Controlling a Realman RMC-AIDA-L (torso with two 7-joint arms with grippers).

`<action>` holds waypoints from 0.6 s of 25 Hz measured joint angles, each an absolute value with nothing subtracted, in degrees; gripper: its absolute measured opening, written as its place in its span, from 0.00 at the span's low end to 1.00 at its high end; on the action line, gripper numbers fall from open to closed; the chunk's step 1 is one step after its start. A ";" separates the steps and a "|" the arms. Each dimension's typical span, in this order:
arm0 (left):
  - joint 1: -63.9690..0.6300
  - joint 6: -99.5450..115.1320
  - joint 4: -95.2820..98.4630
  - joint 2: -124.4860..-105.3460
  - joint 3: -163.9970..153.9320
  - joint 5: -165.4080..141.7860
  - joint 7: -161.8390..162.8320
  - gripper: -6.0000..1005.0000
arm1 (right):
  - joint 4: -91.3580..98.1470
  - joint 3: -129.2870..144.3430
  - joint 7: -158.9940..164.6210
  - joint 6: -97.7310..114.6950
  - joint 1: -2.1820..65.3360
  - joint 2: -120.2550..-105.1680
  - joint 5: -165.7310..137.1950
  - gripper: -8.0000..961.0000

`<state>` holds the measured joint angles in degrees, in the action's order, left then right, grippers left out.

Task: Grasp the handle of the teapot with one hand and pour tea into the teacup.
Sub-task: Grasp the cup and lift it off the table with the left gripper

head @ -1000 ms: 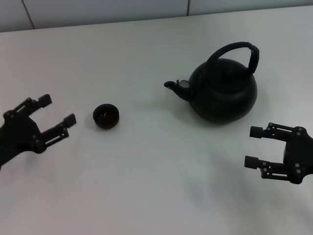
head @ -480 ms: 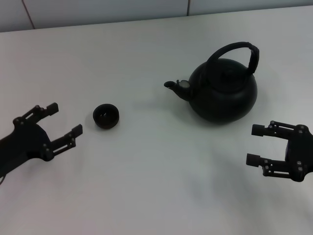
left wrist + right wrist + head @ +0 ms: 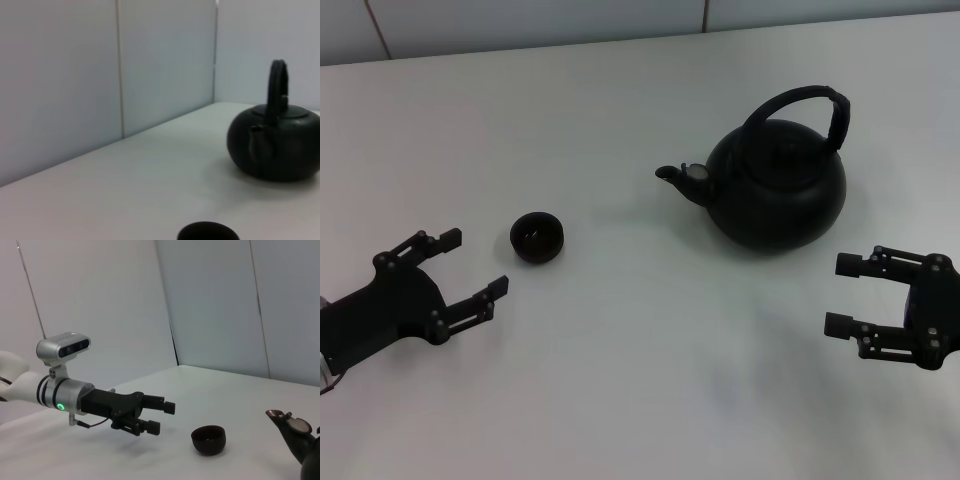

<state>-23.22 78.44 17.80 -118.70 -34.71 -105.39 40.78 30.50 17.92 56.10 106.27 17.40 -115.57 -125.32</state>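
The black teapot [image 3: 775, 185] stands upright at the table's right centre, spout pointing left, its arched handle [image 3: 810, 108] raised over the lid. It also shows in the left wrist view [image 3: 275, 145], and only its spout [image 3: 292, 432] in the right wrist view. The small black teacup [image 3: 537, 238] sits left of the pot, seen also as teacup [image 3: 208, 439] and teacup rim [image 3: 207, 232]. My left gripper [image 3: 472, 265] is open, low and left of the cup, empty. My right gripper [image 3: 843, 294] is open below the teapot, apart from it, empty.
The white table [image 3: 640, 360] ends at a pale panelled wall [image 3: 520, 20] behind. The left arm [image 3: 65, 390] with its wrist camera shows in the right wrist view, its fingers near the cup.
My left gripper has moved rightward and nearer the table's front, closing in on the cup's side. The right gripper has barely shifted. Teapot and cup stay put.
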 joint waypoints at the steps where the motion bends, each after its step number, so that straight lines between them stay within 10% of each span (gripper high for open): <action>1: -23.32 78.32 17.81 -118.68 -35.12 -105.38 40.78 0.83 | 30.50 17.92 56.10 106.26 17.40 -115.57 -125.32 0.78; 15: -28.45 72.36 15.37 -118.90 -38.39 -105.26 40.73 0.83 | 30.58 17.26 56.54 106.38 17.44 -115.57 -125.17 0.78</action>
<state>-28.45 72.36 15.37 -118.90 -38.39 -105.26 40.73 30.58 17.26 56.54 106.38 17.44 -115.57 -125.17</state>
